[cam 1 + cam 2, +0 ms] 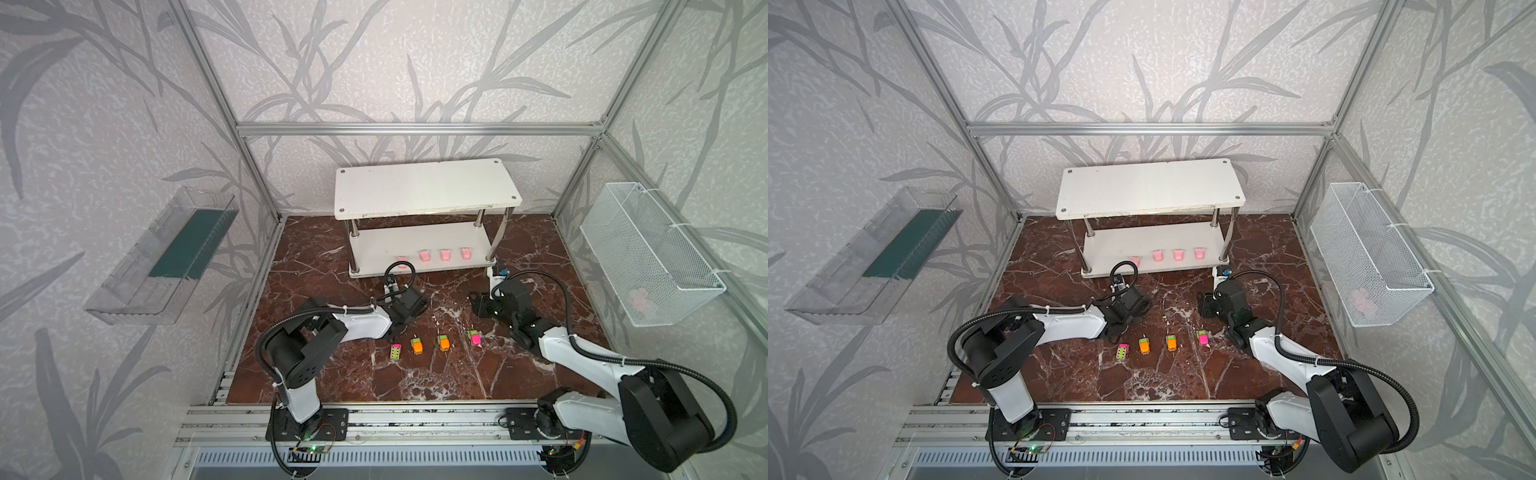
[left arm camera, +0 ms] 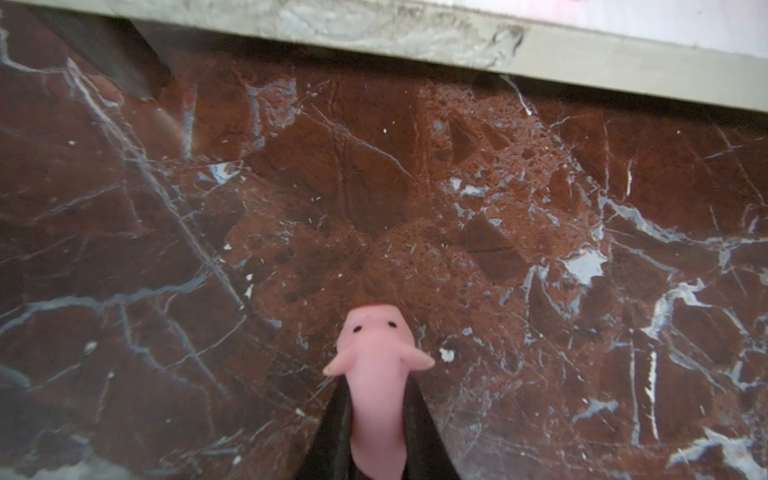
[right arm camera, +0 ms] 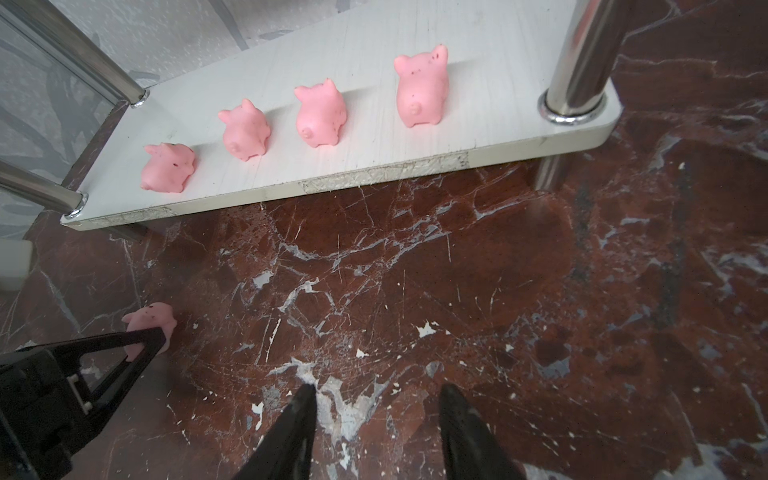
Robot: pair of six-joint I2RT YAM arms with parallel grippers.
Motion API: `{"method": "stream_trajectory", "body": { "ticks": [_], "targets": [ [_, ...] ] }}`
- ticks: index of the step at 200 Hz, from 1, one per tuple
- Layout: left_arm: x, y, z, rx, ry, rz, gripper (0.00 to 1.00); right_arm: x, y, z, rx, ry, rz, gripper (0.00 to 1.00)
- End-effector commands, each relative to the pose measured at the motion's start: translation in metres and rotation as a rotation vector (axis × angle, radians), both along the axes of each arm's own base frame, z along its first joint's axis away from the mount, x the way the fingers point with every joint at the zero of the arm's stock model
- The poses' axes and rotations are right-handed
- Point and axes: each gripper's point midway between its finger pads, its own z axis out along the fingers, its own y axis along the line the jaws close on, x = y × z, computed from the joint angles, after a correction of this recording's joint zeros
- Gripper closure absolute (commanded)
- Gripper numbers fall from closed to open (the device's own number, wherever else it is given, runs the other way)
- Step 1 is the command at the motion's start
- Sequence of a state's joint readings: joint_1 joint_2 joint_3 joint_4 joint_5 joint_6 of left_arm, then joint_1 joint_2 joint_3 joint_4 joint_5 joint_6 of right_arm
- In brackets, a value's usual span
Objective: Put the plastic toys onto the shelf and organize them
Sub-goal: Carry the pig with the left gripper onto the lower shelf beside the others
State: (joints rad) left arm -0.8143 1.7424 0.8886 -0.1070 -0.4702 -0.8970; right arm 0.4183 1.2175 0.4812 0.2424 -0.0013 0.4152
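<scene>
A: What do the jaws hold?

B: In the left wrist view, the left gripper (image 2: 376, 388) is clamped on a pink pig (image 2: 376, 353). Its head, with two black dot eyes, sticks out past the black fingers (image 2: 336, 419). The right gripper (image 3: 379, 390) stands spread over the bare marble table (image 3: 540, 291), with nothing between its jaws.

A: Do the top views show this pig?

B: No, there the arm's own body covers it. The right wrist view shows it from the side, low in front of the shelf (image 1: 428, 187). I cannot tell if it touches the table.

A: What is on the shelf?

B: The right wrist view shows four pigs (image 3: 245, 129) in one row on the lower board, their tails toward the camera. In both top views they are only small pink spots.

A: And further out?

B: In both top views four toy cars (image 1: 417, 345) lie in a row on the table between the arms. The wire basket (image 1: 648, 253) on the right wall holds a pale pink thing (image 1: 642, 299), blurred by the mesh. The clear tray (image 1: 124, 286) on the left wall has a dark green strip (image 1: 191, 245) inside.
</scene>
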Motion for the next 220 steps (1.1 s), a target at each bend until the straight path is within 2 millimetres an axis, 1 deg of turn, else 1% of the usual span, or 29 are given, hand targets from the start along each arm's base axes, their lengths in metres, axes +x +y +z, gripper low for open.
{"method": "stream_trajectory", "body": {
  "ticks": [1, 24, 50, 76, 94, 118, 139, 166, 220],
  "targets": [
    [-0.004, 0.007, 0.025, 0.02, -0.019, -0.021, 0.83, 0.003, -0.001, 0.001, 0.0, -0.012, -0.005, 0.51],
    [-0.006, 0.013, 0.042, 0.004, -0.059, -0.045, 0.83, 0.002, -0.001, 0.001, 0.002, -0.011, -0.005, 0.51],
    [-0.005, 0.023, 0.067, 0.01, -0.098, -0.061, 0.83, 0.002, -0.001, 0.001, 0.004, -0.013, -0.005, 0.51],
    [0.001, 0.035, 0.091, 0.004, -0.142, -0.065, 0.83, 0.002, 0.0, 0.002, 0.01, -0.012, -0.003, 0.51],
    [0.008, 0.044, 0.102, 0.004, -0.162, -0.064, 0.83, 0.002, 0.0, 0.002, 0.011, -0.013, -0.004, 0.51],
    [0.018, 0.053, 0.107, -0.003, -0.175, -0.068, 0.83, 0.002, -0.001, 0.003, 0.011, -0.016, -0.006, 0.51],
    [0.03, 0.057, 0.106, 0.005, -0.185, -0.076, 0.83, 0.002, -0.001, 0.002, 0.008, -0.014, -0.005, 0.51],
    [0.042, 0.057, 0.105, 0.02, -0.2, -0.085, 0.82, 0.002, -0.001, 0.002, 0.007, -0.014, -0.006, 0.51],
    [0.061, 0.052, 0.093, 0.017, -0.216, -0.095, 0.82, 0.002, -0.002, 0.002, 0.003, -0.014, -0.007, 0.51]
  ]
}}
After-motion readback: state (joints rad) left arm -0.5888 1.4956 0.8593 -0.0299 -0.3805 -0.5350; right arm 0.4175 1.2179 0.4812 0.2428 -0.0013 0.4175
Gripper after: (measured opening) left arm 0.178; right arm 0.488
